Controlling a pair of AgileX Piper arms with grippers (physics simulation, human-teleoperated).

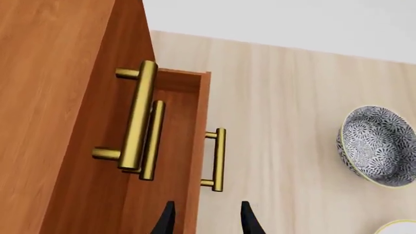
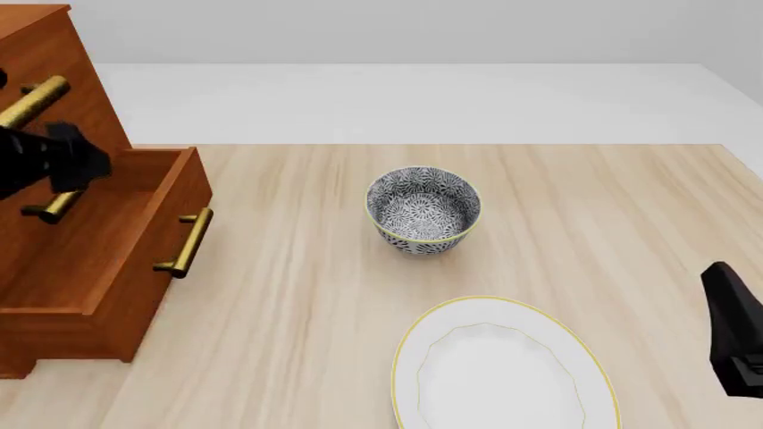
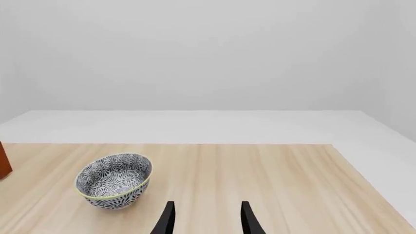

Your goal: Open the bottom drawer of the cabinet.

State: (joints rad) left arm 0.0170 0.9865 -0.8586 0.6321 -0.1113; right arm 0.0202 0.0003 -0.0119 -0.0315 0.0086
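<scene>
**Holding above the pulled-out bottom drawer**

Looking along my left gripper (image 1: pixel 206 219), I see its two dark fingertips (image 1: pixel 165 220) spread apart with nothing between them; the claw is released. The bottom drawer (image 2: pixel 113 259) lies directly ahead of and below these tips. It stands pulled well out of the cabinet (image 2: pixel 48 80), its plain wood interior exposed. Its front panel runs between the tips in the left wrist view, and its brass bar handle (image 1: pixel 218 159) sits just beyond the tips, apart from both fingers. I see no contact between the claw and that handle.

The two upper handles (image 1: pixel 138 114) project from the cabinet face, farther ahead of the claw than the drawer handle and off to one side. In the front view, my left arm (image 2: pixel 48 161) crosses in front of the cabinet above the open drawer.

The patterned bowl (image 2: pixel 423 211) stands on the table (image 2: pixel 620 206), well apart from the left claw and on the far side of the drawer handle from the cabinet.

My right gripper (image 3: pixel 206 219) is also released: its tips stand parted and hold nothing. The bowl lies ahead of it and toward the cabinet side, not touching. A white plate (image 2: pixel 501 366) with a yellow rim rests on the table between the two arms, nearer than the bowl.
</scene>
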